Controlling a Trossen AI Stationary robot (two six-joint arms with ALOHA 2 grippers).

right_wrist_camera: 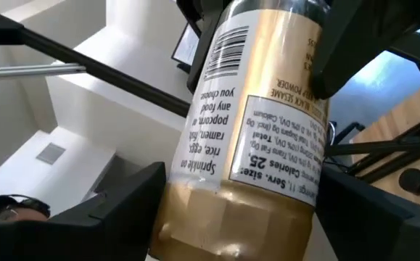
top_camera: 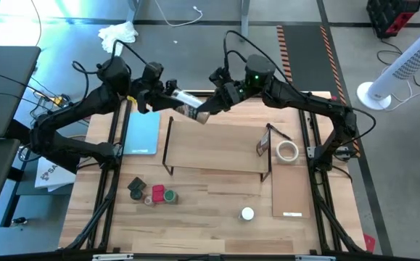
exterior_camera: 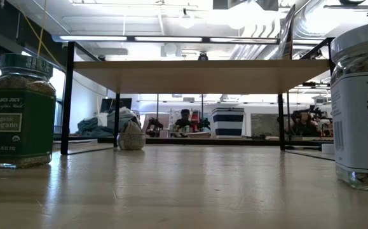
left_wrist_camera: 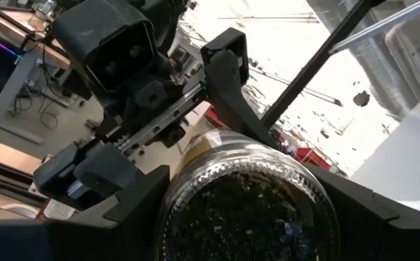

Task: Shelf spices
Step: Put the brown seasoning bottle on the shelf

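1. Clear glass spice jar w/ gold label and tan top [top_camera: 188, 106] is up in the air above the far edge of the wooden tabletop [top_camera: 210, 210], lying roughly level, between the two hands.
2. Left hand [top_camera: 172, 95] at the jar's left end, fingers either side of the glass, grasping it. In the left wrist view the jar's clear base [left_wrist_camera: 249, 206] sits right btwn that hand's dark fingers [left_wrist_camera: 104, 210].
3. Right hand [top_camera: 208, 109] at the jar's right end, the tan-top end. In the right wrist view the jar body [right_wrist_camera: 257, 138] fills the gap btwn its fingers [right_wrist_camera: 122, 206], which flank it; whether they press or are released — can't tell.
4. Shelf w/ pale wooden plank top and thin black wire end frames [top_camera: 217, 145] stands mid-tabletop, just near of the jar and both hands. No jar on its top.
5. Other spices near-left on the tabletop: dark-topped jar [top_camera: 136, 187], green-topped jar [top_camera: 170, 196], red-topped tin [top_camera: 157, 192], pinkish-topped one [top_camera: 149, 199], all clustered close.
6. White-topped jar [top_camera: 247, 213] alone, near side, right of centre, well apart from the cluster.
7. White tape ring [top_camera: 288, 151] just beyond a thin flat brown board [top_camera: 291, 188] at right; flat light-blue pad [top_camera: 142, 134] left of the shelf.
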